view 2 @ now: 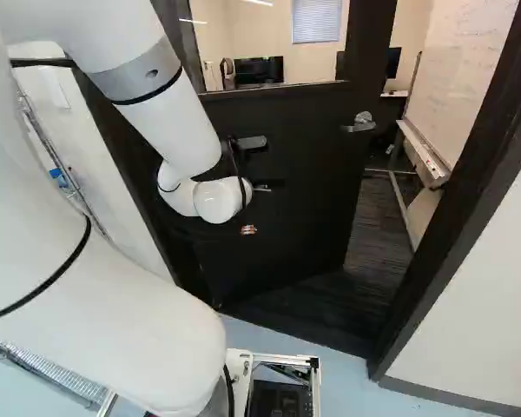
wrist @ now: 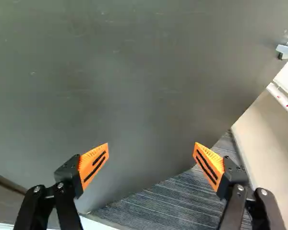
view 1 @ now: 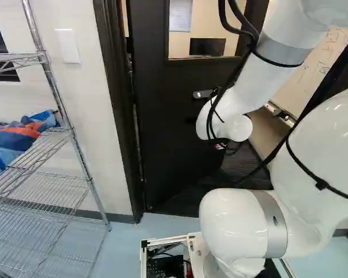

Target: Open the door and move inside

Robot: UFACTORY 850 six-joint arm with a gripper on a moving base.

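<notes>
Close in front of the door (view 2: 300, 208), my pincer (wrist: 151, 146) stands wide, gripping nothing. The door hangs partly open, swung inward; I'd push gently near its free edge, below the lever (view 2: 361, 126), letting the base (view 2: 316, 391) follow its arc. I'd centre on the carpet (view 2: 378, 234), off the frame (view 2: 460, 217) beside that gap, then give the whiteboard (view 2: 464, 82) beyond some room
</notes>
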